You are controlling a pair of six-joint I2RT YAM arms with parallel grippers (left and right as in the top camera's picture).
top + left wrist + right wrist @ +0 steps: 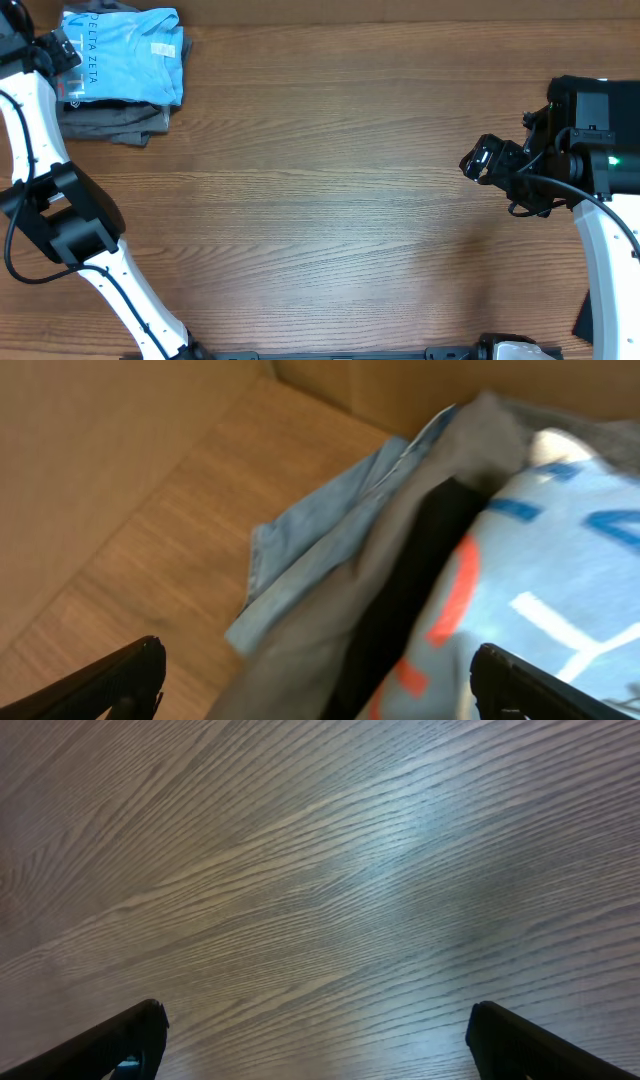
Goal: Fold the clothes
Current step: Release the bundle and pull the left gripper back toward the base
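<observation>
At the far left corner of the brown wood-grain table point(320, 200), we find the light blue short-sleeved cotton T-shirt with darker blue lettering point(125, 55). It lies folded on top of a stack of rumpled grey garments point(115, 122). The left gripper point(318, 665) hangs over the stack's edge, fingers wide apart and nothing between them. The right gripper point(478, 160), equally spread, sits over bare wood well apart from the stack. We judge the fold done and the step in hand to be the left arm's retreat. We would do it well by rising straight up first, fingers apart, so that no tip catches the shirt's loose edge or drags the stack askew.
</observation>
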